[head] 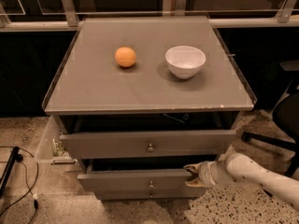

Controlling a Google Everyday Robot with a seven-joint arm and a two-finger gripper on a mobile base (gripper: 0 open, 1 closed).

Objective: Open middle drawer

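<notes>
Camera view looks down on a grey cabinet (140, 90) whose top carries an orange (125, 57) and a white bowl (185, 61). Under the pulled-out top drawer (107, 146), the middle drawer (121, 180) stands partly out. Its flat front faces the camera, long axis left to right, with a round knob (150, 185) at centre. The gripper (194, 175) sits at the front's right end; whether it grasps cannot be told.

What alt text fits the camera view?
The gripper is at the right end of the middle drawer, which stands partly out of a grey cabinet. The top drawer is also partly out; an orange and a white bowl sit on top.
</notes>
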